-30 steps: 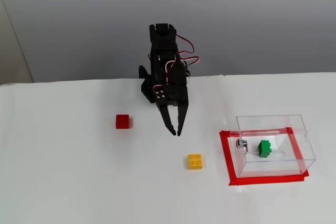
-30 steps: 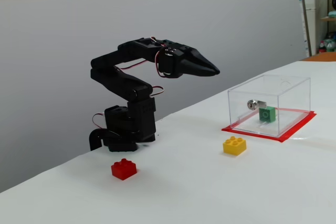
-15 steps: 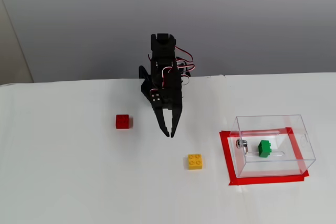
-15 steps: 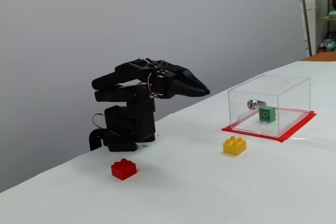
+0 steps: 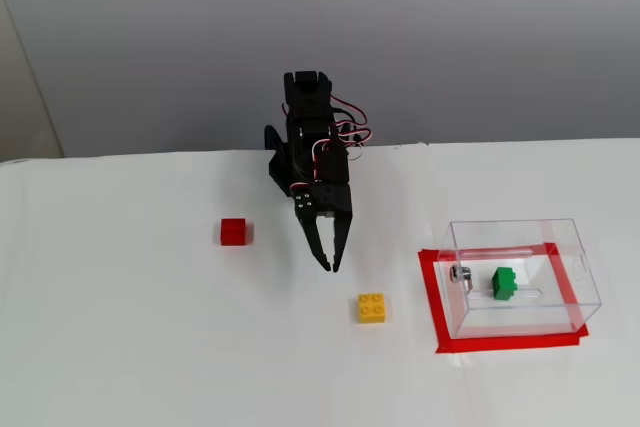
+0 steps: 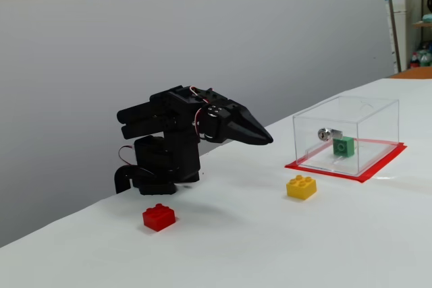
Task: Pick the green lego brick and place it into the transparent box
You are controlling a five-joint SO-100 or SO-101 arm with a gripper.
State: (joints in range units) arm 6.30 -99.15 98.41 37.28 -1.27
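Green brick (image 5: pixel 503 283) sits inside the clear box (image 5: pixel 575 269).
The pincer (image 5: pixel 329 267) hangs empty, tips together, above the surface (image 5: pixel 150 347).

A yellow brick (image 5: pixel 371 307) (image 6: pixel 301 187) lies on the white bench (image 5: pixel 130 347) (image 6: pixel 270 247), studs up. In both fixed views a red brick (image 5: pixel 233 232) (image 6: pixel 159 217) sits well apart from the yellow brick: up and to its left in one fixed view, left and nearer the camera in the other. A rectangle of red tape (image 5: pixel 430 292) (image 6: pixel 337 172) is stuck to the bench near the yellow brick, on its right in both fixed views. A plain grey wall (image 5: pixel 450 37) (image 6: pixel 81 45) rises behind the bench.
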